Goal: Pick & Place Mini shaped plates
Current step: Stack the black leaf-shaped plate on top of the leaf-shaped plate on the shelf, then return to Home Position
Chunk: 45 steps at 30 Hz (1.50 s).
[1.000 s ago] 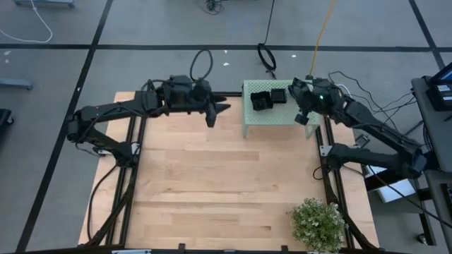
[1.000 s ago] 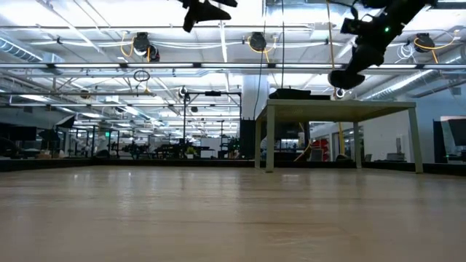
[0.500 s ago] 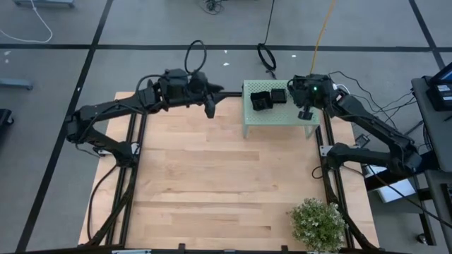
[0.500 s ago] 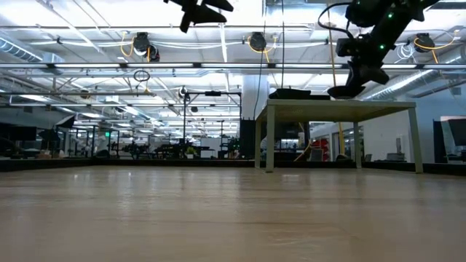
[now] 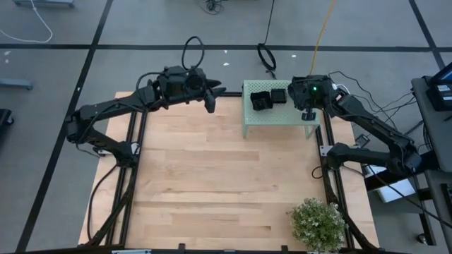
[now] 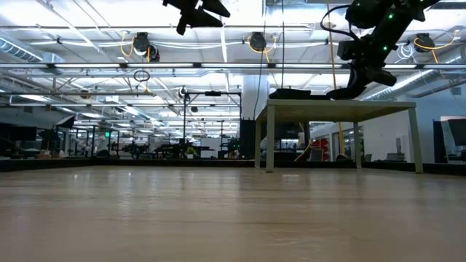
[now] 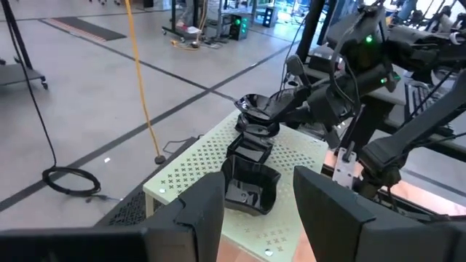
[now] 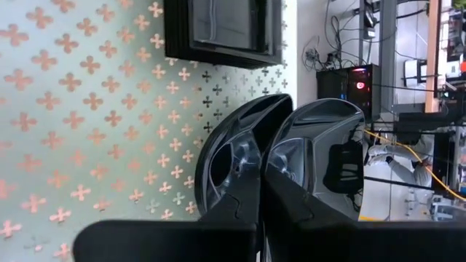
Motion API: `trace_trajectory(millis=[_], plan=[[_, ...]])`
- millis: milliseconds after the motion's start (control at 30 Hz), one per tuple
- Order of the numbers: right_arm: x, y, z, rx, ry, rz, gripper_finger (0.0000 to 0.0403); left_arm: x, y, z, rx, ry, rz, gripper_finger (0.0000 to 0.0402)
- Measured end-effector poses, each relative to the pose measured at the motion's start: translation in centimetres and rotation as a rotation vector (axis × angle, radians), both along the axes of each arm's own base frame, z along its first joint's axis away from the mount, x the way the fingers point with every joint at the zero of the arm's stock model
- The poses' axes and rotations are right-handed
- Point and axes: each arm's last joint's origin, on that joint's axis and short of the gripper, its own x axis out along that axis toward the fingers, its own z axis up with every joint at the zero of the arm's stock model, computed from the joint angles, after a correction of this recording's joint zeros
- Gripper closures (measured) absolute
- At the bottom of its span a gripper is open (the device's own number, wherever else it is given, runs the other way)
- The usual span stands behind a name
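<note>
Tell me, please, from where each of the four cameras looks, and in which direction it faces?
High view: above the table, facing straight down; both arms, the green stand and the plant show.
Low view: at table-top height, facing level toward the room; the left gripper and right gripper hang at the top.
Left wrist view: on the left arm, facing the stand and the black plates; its open fingers show.
Right wrist view: on the right arm, facing the stand's top; its shut fingers grip a round plate.
Shared: all four show the stand.
</note>
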Motion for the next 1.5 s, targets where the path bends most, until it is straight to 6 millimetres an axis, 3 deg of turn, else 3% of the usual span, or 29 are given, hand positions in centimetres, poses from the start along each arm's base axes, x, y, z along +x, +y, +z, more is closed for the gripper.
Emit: trace_trajectory(millis=[533, 1167, 1500], plan=[[0.4, -0.4, -0.6, 0.024, 0.037, 0.008, 0.04, 0.0, 0.0, 0.0, 0.053, 0.025, -0.012, 0.0231], [0.3, -0.2, -0.6, 0.092, -0.102, -0.133, 0.0309, 0.0, 0.0, 0.0, 0.052, 0.025, -0.012, 0.0231], [-1.0, 1.9, 1.0, 0.09, -0.269, -0.197, 0.0291, 0.0, 0.0, 0.0, 0.052, 0.025, -0.012, 0.0231]])
